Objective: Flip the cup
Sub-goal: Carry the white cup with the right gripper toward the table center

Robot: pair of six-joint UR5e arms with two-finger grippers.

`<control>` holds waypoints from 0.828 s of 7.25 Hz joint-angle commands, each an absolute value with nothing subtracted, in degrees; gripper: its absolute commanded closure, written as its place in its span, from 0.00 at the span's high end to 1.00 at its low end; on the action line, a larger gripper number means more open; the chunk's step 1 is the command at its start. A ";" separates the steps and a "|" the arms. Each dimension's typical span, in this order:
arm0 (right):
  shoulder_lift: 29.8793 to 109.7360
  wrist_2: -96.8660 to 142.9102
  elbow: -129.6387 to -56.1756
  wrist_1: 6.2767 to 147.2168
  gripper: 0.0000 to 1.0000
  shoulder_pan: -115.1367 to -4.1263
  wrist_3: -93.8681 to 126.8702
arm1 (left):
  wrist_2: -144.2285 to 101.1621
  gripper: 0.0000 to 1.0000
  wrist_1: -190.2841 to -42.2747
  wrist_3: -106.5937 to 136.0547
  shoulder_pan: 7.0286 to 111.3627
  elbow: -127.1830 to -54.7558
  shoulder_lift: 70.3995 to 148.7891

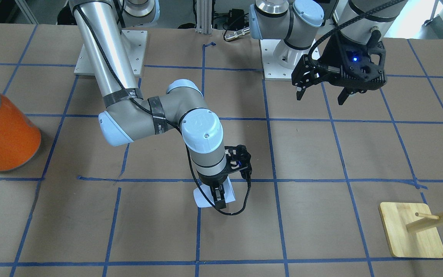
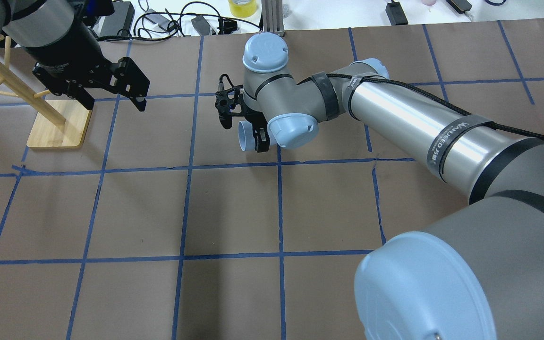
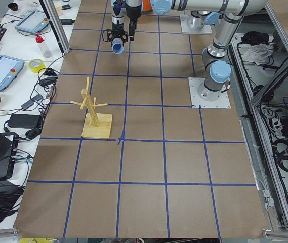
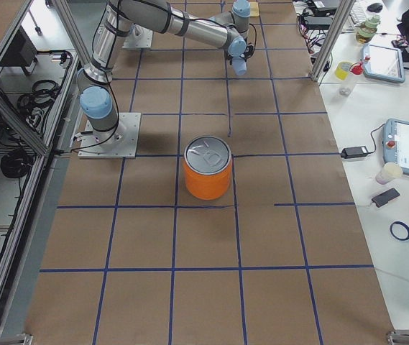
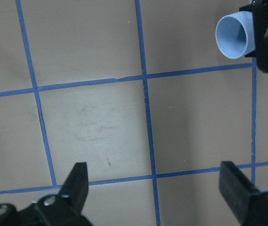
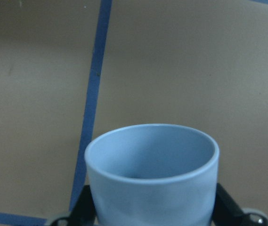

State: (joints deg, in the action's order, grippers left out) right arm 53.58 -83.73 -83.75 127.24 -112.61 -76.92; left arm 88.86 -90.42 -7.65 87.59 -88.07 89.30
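The pale lavender-blue cup (image 1: 205, 199) is held on its side in my right gripper (image 1: 220, 200), which is shut on its wall. In the overhead view the cup (image 2: 245, 136) has its open mouth turned toward the robot's left, and the gripper (image 2: 260, 139) sits beside it. The right wrist view shows the cup's rim and hollow (image 6: 152, 165) close up between the fingers. The left wrist view shows the cup (image 5: 235, 35) at the upper right. My left gripper (image 1: 319, 94) is open and empty, high above the table, well apart from the cup; it also shows overhead (image 2: 114, 101).
A large orange can (image 1: 4, 130) with a silver top stands at the robot's right end of the table. A wooden peg rack (image 1: 412, 229) on a square base stands at the robot's left, near my left gripper in the overhead view (image 2: 57, 123).
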 commanded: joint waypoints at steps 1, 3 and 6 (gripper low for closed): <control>54.05 -84.46 -84.81 126.47 0.34 -112.77 -76.55 | 88.86 1.00 -90.44 -7.65 87.63 -88.07 89.30; 53.52 -84.46 -85.34 125.69 0.72 -112.68 -74.72 | 88.86 1.00 -90.44 -7.65 87.63 -88.07 89.30; 54.75 -84.46 -84.12 121.91 1.00 -112.33 -74.80 | 88.94 1.00 -90.35 -7.47 87.71 -88.07 89.30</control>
State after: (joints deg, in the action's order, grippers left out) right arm 54.24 -84.46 -84.84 122.62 -112.63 -74.90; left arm 88.90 -90.42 -7.60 87.65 -88.07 89.30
